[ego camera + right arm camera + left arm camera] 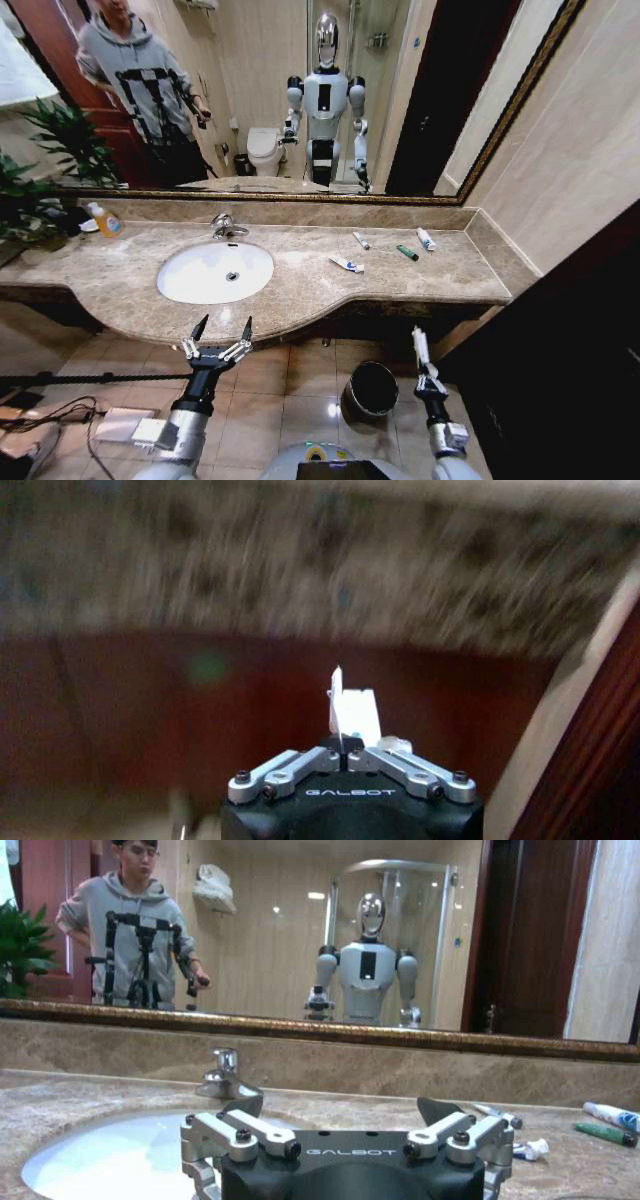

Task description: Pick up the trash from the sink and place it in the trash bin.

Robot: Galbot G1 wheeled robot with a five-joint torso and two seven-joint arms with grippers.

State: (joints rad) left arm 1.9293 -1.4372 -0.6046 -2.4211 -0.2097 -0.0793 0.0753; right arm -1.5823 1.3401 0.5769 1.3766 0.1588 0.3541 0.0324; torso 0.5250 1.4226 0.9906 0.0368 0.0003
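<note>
Brown mottled marble forms the countertop, running under a wide framed mirror. At its far left stands a yellow soap bottle, with green plant leaves behind it. Next comes the sink, a white oval basin with a chrome faucet at its back edge. Above the counter's front edge, in front of the basin, the left gripper is held level with its fingers spread wide and holding nothing. Right of the basin, the trash lies on the marble: a white-and-blue tube nearest the basin, a small white tube behind it, a dark green tube, and another white tube farthest right. On the tiled floor below sits the trash bin, black and round. Just to its right, the right gripper points forward and slightly down, pinched closed on a whitish wrapper.
</note>
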